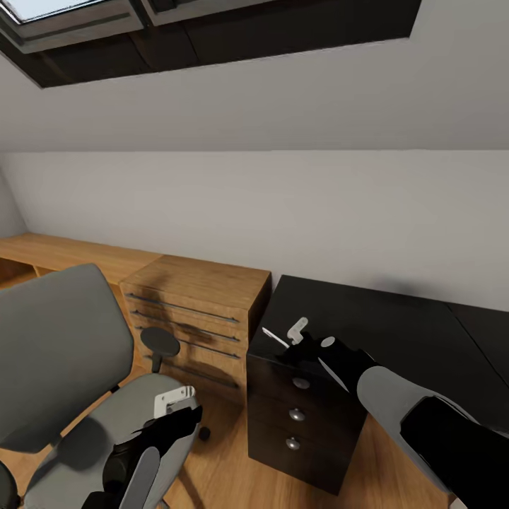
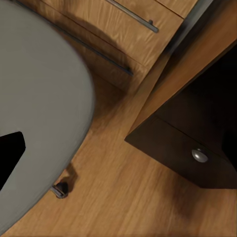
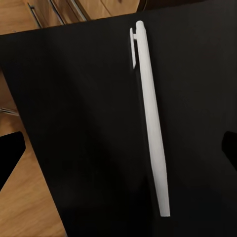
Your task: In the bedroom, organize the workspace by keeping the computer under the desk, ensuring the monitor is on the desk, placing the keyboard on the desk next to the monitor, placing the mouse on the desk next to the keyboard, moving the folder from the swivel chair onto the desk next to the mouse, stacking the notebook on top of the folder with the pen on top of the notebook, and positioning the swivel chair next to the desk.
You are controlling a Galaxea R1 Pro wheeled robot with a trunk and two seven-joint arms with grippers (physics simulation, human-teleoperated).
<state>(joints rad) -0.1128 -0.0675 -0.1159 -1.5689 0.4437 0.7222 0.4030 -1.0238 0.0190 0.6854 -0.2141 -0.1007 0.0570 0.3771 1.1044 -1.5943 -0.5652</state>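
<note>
White pen (image 3: 150,118) lying flat on the black desk (image 1: 396,332), near its corner. Right gripper (image 1: 300,332) spread wide just above it, not pinching. Left gripper (image 1: 175,403) over the swivel chair (image 1: 63,353); cannot tell if spread.

Soft even light, faint shadows, slightly blurry renders.

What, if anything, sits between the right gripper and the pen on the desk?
Nothing visible. The pen lies flat and alone on the bare black desk, near the corner above the drawers. The right gripper hovers close by it, and the right wrist view shows only open desk surface around the pen.
</note>
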